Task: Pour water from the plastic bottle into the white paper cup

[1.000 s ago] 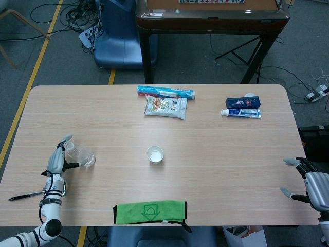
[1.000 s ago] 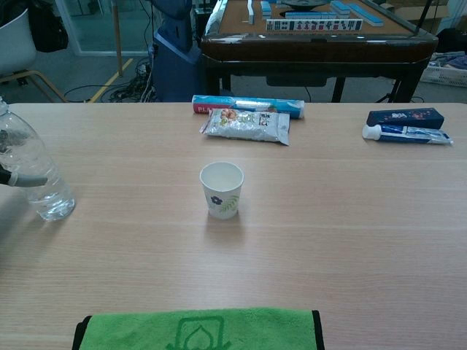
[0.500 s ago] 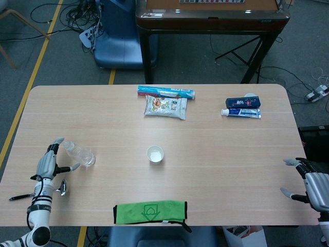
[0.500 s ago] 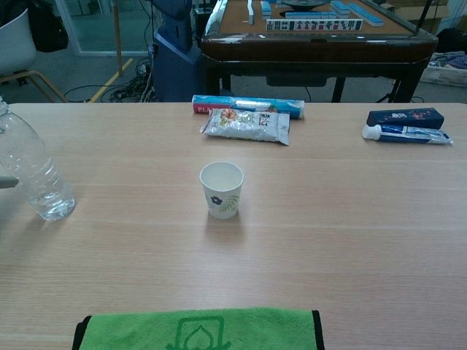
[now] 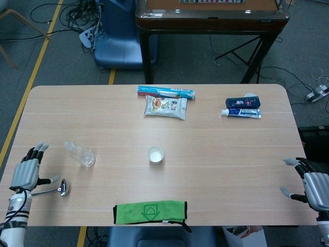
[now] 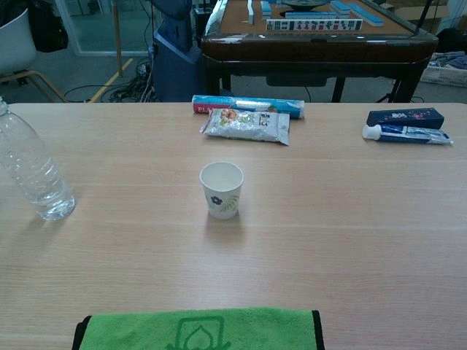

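The clear plastic bottle (image 5: 79,154) (image 6: 33,173) stands upright on the table's left side, with a little water at its bottom. Nothing holds it. The white paper cup (image 5: 154,154) (image 6: 221,189), printed with a small flower, stands upright in the middle of the table. My left hand (image 5: 25,172) is open at the table's left edge, well to the left of the bottle and apart from it. Open as well, my right hand (image 5: 307,182) rests at the far right edge. The chest view shows neither hand.
A green cloth (image 5: 149,212) lies at the front edge. A snack bag (image 5: 165,107) and a long tube pack (image 5: 165,92) lie at the back centre, a dark box (image 5: 242,102) and toothpaste (image 5: 240,112) at the back right. A metal spoon-like tool (image 5: 51,190) lies by my left hand.
My left hand has let go of the bottle and drawn back left to the table's edge. The bottle stays standing where it was. The right hand has not moved.
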`<state>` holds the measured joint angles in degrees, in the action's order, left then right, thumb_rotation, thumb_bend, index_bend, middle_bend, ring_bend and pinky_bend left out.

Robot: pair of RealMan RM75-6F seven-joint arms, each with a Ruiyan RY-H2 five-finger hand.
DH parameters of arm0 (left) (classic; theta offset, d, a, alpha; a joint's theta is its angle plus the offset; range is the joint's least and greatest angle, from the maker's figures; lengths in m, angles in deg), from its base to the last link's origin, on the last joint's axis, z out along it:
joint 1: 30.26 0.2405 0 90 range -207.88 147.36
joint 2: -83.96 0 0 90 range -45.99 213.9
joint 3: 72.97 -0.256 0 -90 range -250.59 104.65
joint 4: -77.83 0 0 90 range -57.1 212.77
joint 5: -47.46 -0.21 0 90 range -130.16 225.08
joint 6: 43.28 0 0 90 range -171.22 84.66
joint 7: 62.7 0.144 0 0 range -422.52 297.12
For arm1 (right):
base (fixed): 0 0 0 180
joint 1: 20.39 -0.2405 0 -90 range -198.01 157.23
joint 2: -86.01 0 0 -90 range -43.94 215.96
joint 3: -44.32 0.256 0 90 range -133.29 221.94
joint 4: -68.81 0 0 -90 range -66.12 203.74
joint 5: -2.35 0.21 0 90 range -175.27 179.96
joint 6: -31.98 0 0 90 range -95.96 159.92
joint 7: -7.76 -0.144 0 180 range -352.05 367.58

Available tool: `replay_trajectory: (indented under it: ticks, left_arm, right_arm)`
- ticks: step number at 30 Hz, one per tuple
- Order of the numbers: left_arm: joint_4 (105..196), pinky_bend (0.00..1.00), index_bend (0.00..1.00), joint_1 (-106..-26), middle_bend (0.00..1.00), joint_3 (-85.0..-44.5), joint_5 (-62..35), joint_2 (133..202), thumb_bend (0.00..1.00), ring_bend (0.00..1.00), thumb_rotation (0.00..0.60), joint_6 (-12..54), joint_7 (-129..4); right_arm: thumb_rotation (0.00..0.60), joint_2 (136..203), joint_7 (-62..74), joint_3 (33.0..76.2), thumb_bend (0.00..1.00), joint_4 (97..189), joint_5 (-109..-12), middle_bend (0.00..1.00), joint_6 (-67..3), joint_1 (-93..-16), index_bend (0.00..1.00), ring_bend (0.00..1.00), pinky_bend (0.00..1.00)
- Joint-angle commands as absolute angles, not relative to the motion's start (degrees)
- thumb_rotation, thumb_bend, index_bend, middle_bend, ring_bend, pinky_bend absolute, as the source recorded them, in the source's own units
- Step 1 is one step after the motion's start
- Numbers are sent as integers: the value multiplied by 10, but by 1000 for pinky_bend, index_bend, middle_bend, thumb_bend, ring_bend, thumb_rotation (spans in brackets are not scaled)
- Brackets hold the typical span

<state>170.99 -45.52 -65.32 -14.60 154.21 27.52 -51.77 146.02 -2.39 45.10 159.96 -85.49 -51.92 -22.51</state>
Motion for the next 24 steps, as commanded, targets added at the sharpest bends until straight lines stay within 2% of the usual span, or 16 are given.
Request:
replay_trajectory:
  ticks: [1,4,11,16,24]
  left_arm:
    - [1708,244,185,-444,41,-675,-176,1525,0,67,600,280,-523]
    - [1698,301,268,-436,131,-698,-218,1517,0,132,600,294,-509]
    - [1669,424,366,-413,301,-733,-301,1527,0,251,600,352,-469]
    - [1645,445,391,-402,316,-745,-335,1537,0,259,600,376,-449]
    - [1664,453,396,-397,320,-757,-355,1535,0,262,600,376,-394]
  right_arm:
    - [600,1464,-14,452,80,1599,-850,315,-516,-226,258,178,338]
    - [600,1466,-2,453,80,1600,-848,315,-515,-226,258,179,338]
    - [600,1466,24,456,80,1610,-846,314,-528,-221,258,180,338]
    - [600,1464,34,458,80,1615,-841,315,-531,-218,258,180,338]
    - [600,1463,42,458,80,1616,-841,316,-532,-217,258,181,338]
